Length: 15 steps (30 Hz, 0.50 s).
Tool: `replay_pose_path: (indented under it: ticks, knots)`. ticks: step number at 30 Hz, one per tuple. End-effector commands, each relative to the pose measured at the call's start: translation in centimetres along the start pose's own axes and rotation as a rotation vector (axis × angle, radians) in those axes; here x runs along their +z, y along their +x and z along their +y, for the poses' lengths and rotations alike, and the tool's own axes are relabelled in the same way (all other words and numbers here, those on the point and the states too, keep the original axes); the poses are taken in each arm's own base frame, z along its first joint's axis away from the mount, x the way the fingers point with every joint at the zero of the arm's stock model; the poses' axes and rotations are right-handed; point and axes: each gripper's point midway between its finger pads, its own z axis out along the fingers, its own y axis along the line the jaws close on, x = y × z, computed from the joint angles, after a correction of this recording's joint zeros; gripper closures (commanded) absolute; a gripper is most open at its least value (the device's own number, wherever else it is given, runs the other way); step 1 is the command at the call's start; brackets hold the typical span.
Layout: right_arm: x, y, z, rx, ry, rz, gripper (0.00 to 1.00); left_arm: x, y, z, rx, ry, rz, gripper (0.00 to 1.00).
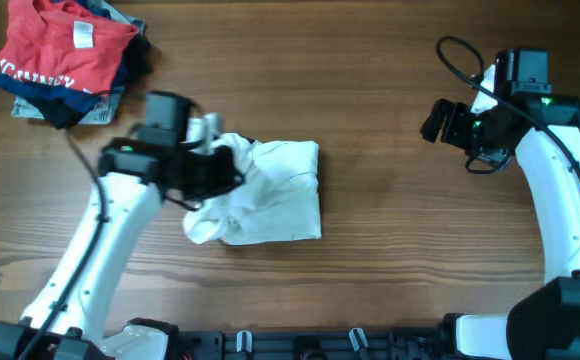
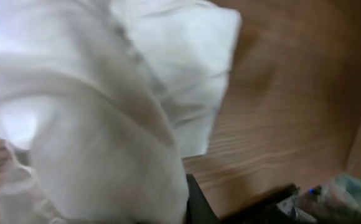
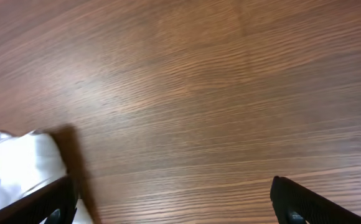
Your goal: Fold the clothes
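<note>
Two sides of the white garment (image 1: 275, 195) are straight and tidy, namely the edge farthest from the pile of clothes (image 1: 65, 60) and the one facing the robot's base, while the side nearest the pile is crumpled and lifted into a bunch. The garment lies on the table (image 1: 390, 270) near the pile, apart from it, toward the robot and off to the right-arm side. Its long axis runs across the table, away from the pile, and a rolled end pokes out at the corner toward the left arm's base. The left gripper (image 1: 222, 168) sits over that crumpled side and grips a fold of the cloth; its wrist view is filled with white fabric hanging close to the lens, with one dark finger just showing beneath. The right gripper (image 1: 434, 120) hangs well apart from the pile, across the table, its fingers (image 3: 43, 205) spread wide over bare wood. Between it and the garment's tidy far edge lies plenty of open tabletop. The pile itself — red shirt on top, dark pieces under — sits at the table's far corner.
</note>
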Motion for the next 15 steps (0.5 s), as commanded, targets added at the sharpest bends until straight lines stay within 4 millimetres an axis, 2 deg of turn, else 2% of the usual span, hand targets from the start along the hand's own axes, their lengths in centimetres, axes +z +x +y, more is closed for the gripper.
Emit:
replay_pose_path:
  ticks: [1,4,6,8,9,10,12,15]
  knots:
    - [0.1,0.3,0.9,-0.026,-0.054,0.018,0.0,3.0,0.9,-4.4,0.052,0.052,0.035,0.94]
    - [0.1,0.5,0.8,-0.042,-0.052,0.025,0.0,6.6,2.0,-6.5,0.093,0.064,0.086,0.93]
    - [0.1,0.5,0.8,-0.041,-0.052,0.028,0.0,9.1,3.1,-6.7,0.113,0.047,0.14,0.83]
    - [0.1,0.6,0.9,-0.041,-0.056,0.032,0.0,11.5,4.0,-6.3,0.121,0.024,0.19,0.83]
    - [0.1,0.7,1.0,-0.041,-0.064,0.034,0.0,12.3,4.4,-6.2,0.124,0.015,0.207,0.76]
    - [0.1,0.6,1.2,-0.042,-0.073,0.033,0.0,13.2,4.9,-5.9,0.125,0.001,0.231,0.58]
    - [0.1,0.6,1.2,-0.043,-0.074,0.03,0.0,13.5,5.2,-5.7,0.127,-0.007,0.243,0.53]
    - [0.1,0.5,1.2,-0.043,-0.074,0.028,0.0,12.3,4.7,-6.9,0.139,0.034,0.228,0.49]
